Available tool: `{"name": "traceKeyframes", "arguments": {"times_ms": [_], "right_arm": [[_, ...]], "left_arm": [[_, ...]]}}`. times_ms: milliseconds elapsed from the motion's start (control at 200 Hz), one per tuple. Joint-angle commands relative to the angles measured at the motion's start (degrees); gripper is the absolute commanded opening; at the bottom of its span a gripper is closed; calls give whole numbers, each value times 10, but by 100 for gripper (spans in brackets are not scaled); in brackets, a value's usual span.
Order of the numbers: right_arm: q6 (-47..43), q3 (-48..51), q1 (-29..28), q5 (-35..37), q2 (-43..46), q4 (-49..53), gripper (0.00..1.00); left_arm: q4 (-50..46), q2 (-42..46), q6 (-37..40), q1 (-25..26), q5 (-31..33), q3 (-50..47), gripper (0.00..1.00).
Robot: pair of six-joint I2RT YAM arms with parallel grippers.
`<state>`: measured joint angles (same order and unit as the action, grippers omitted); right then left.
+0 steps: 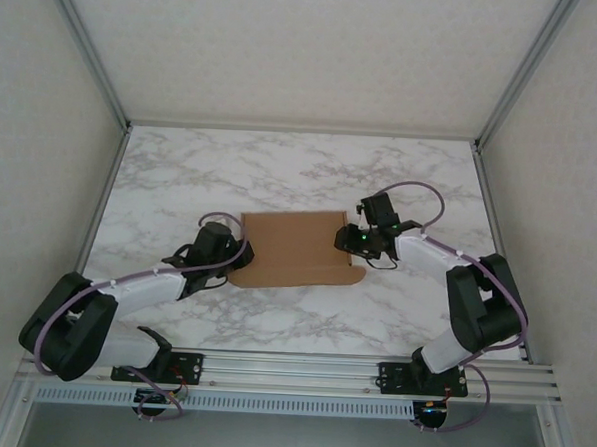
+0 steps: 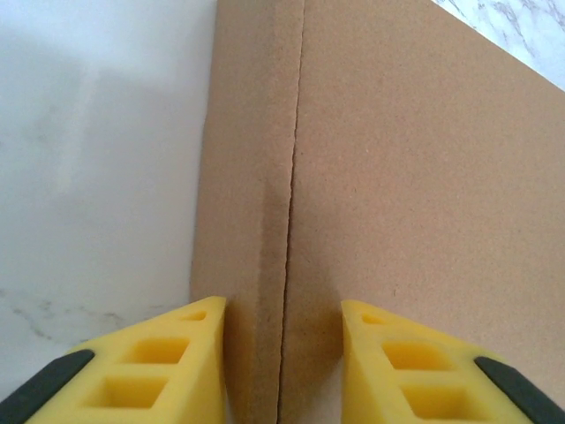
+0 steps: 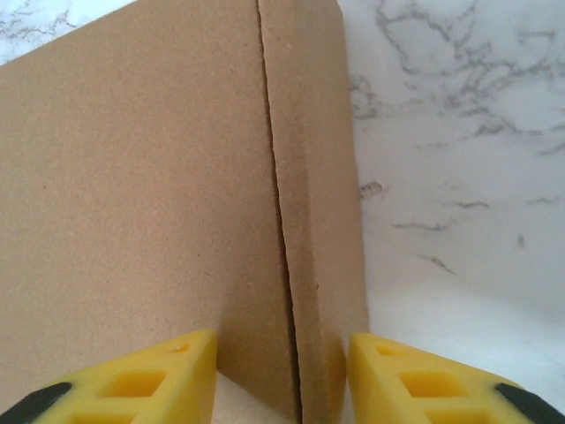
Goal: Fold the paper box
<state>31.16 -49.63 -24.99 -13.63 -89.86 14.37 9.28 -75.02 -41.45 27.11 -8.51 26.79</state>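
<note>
At the left of the marble counter, the left gripper is sitting at the left edge of the paper box, its yellow fingers standing apart astride the edge crease. The brown box is lying flat mid-counter. At its right edge, the right gripper is straddling the crease there, fingers likewise spread.
</note>
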Motion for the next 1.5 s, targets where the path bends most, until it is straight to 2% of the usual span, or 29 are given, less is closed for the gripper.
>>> {"name": "traceKeyframes", "arguments": {"times_ms": [0,135,240,441,651,916,986,1092,1322,1497], "right_arm": [[26,15,6,-48,3,48,47],[35,19,13,-4,41,55,57],[42,24,42,31,79,57,64],[42,13,85,22,104,58,68],[58,20,119,-34,105,10,70],[84,19,124,-159,48,-74,77],[87,15,124,-181,28,-82,78],[88,25,128,-153,27,-82,79],[81,21,135,-168,-9,-99,79],[85,21,136,-231,-54,-158,79]], "left_arm": [[-45,-32,55,-13,-41,33,30],[-60,-74,99,-20,-51,83,28],[-87,-109,129,-23,-54,120,26],[-85,-136,137,-64,-136,142,19],[-80,-166,146,-123,-223,135,17],[-65,-217,149,-167,-316,127,15],[-66,-230,150,-176,-328,130,13],[-66,-234,149,-191,-335,127,12],[-65,-257,151,-217,-359,125,9],[-78,-272,163,-221,-362,133,8]]}}
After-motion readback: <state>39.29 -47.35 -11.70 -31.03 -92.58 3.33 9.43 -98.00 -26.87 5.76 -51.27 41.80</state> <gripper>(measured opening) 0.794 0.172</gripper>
